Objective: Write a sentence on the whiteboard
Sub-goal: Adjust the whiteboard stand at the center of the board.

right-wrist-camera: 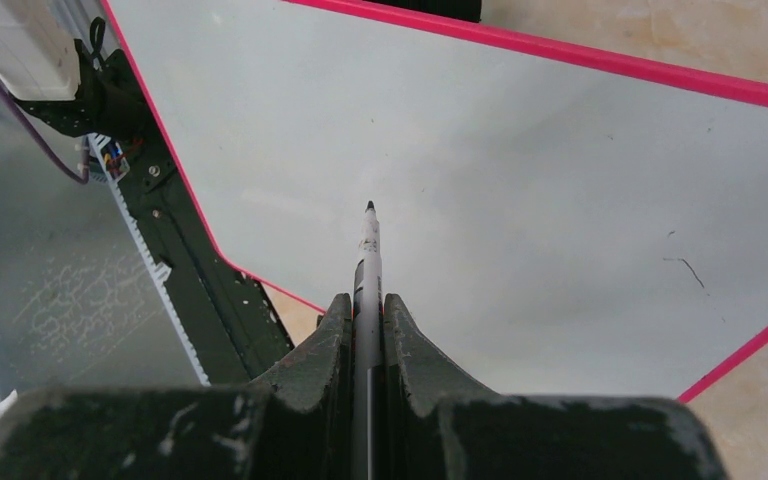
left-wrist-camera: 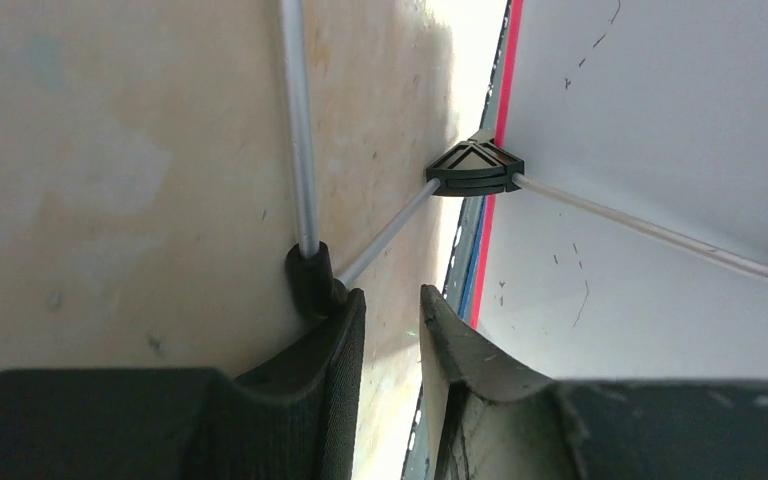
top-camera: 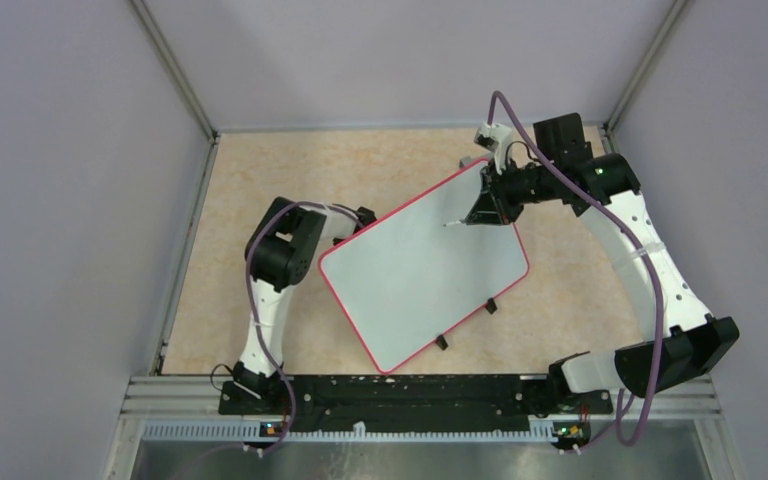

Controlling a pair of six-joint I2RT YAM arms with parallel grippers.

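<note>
Right gripper (right-wrist-camera: 366,305) tight on marker (right-wrist-camera: 368,240), tip toward whiteboard (top-camera: 420,270), its long axis diagonal.

White-and-black arms (top-camera: 653,268) — bulky black joint housings (top-camera: 288,250), purple cables (top-camera: 252,285) alongside, dark textured tool fingers (left-wrist-camera: 322,400).

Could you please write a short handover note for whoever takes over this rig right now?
Left gripper: jaws apart, holding nothing, reaching in under the whiteboard, by its wire leg.
Right gripper: shut on the marker, with the tip out over the board's far right part. Whether the tip touches the board cannot be told.
Whiteboard: lies askew on the table between the arms.
Done: marker in hand and over the board.
Left: the whole sentence. No lettering shows, only a few stray specks.
</note>
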